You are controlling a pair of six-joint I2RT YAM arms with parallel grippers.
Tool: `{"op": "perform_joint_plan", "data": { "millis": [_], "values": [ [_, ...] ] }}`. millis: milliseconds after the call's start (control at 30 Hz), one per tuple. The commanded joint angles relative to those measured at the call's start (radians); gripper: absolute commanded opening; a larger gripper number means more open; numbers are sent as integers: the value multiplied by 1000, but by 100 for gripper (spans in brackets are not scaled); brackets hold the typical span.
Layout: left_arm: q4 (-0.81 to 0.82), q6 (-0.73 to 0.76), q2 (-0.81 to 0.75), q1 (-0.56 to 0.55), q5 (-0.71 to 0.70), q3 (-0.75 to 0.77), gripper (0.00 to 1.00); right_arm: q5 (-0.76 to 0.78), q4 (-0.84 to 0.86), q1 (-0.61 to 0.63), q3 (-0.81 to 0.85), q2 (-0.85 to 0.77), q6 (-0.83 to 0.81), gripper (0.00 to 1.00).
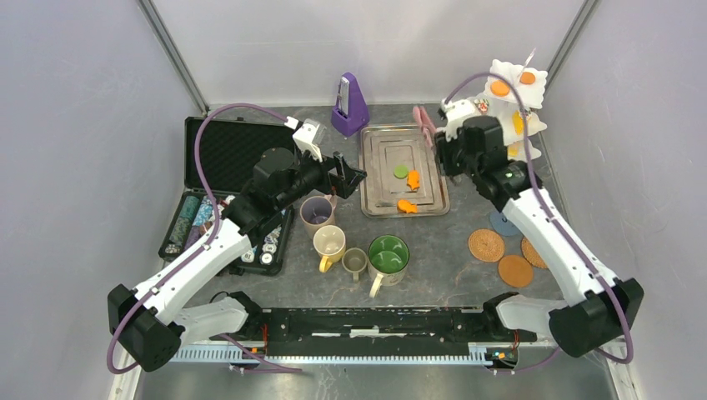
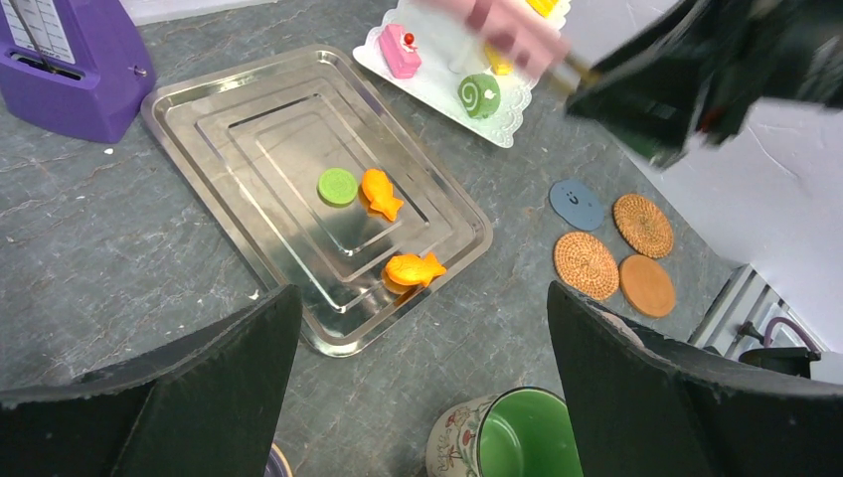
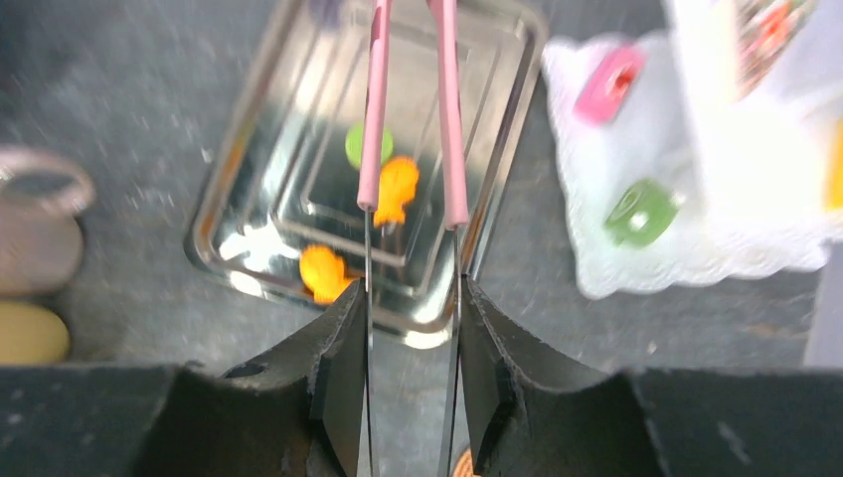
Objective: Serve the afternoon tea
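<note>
My right gripper (image 3: 412,288) is shut on a pair of pink-tipped tongs (image 3: 375,119), pressing their two metal arms. The tong tips stand apart above the steel tray (image 1: 367,171), well away from an orange fish pastry (image 3: 398,189). They do not touch it. A green disc pastry (image 1: 401,171) and a second orange fish (image 1: 407,206) also lie in the tray. The white stand (image 1: 513,96) holds pink, green and orange pastries. My left gripper (image 2: 422,298) hangs open and holds nothing, above the mauve mug (image 1: 317,212) and beside the big green mug (image 2: 517,437).
A yellow mug (image 1: 329,242) and an olive mug (image 1: 355,262) stand beside the big green one. Cork coasters (image 1: 486,245) lie at the right near my right arm. A purple metronome (image 1: 349,106) stands behind the tray. An open black case (image 1: 221,158) with poker chips lies at left.
</note>
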Motion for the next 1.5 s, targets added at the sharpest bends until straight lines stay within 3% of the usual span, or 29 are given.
{"op": "perform_joint_plan", "data": {
  "millis": [0,233,500,967,1467],
  "values": [
    [27,39,-26,-5,25,23,99,49,-61,-2,185,-29,-5,22],
    [25,41,-34,-5,21,22,99,-13,26,-2,39,-35,43,32],
    [23,40,-29,-5,25,26,99,-20,115,-2,-157,-11,220,38],
    [19,42,-26,-5,24,28,99,-15,172,-3,-203,142,270,45],
    [19,43,-25,-5,24,28,99,14,194,-4,-232,196,253,53]
  ]
}}
